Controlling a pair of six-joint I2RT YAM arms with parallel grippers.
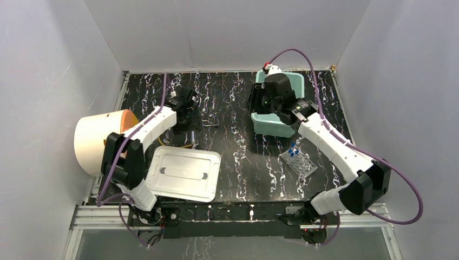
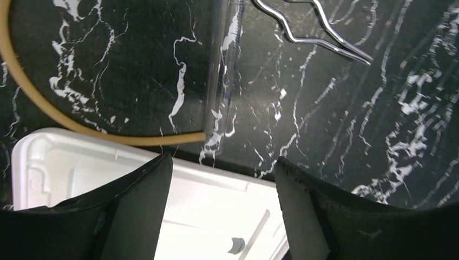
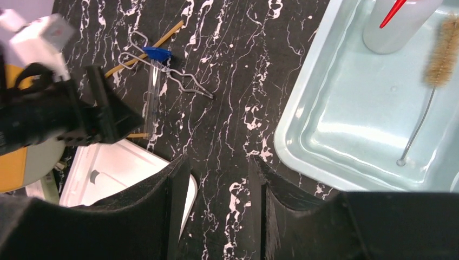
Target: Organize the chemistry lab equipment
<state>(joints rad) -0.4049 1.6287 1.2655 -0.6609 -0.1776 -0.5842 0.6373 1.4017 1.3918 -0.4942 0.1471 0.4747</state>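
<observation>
**A:** How do the left jaws stand?

**B:** Spread, with nothing between them. They hang over the far edge of the white tray (image 2: 81, 173), which lies at the near left of the desk (image 1: 238, 162).

**A:** What lies ahead of them?

**B:** The amber tubing (image 2: 162, 140) curves along the tray's far edge. It ends right at a clear tube (image 2: 223, 76) lying flat on the desk, left of the middle. The right wrist view shows a blue cap on that tube. The thin metal tool (image 2: 303, 41) lies just beside it, toward the far edge.

**A:** And the right jaws?

**B:** Also apart, though by a narrower gap, and gripping nothing. They are at the left side of the teal bin (image 3: 352, 124), which sits toward the far right corner.

**A:** What is in the bin?

**B:** The squeeze bottle (image 3: 395, 30) with its red cap is in the far corner. A brush (image 3: 441, 51) on a wire handle lies beside it.

**A:** Where is the tube rack?

**B:** The tube rack (image 1: 300, 165) is toward the right edge, nearer than the bin. A few small blue-capped tubes (image 1: 293, 146) stand in it.

**A:** Anything else?

**B:** A cream cylinder (image 1: 97, 143) sits at the left edge.
</observation>
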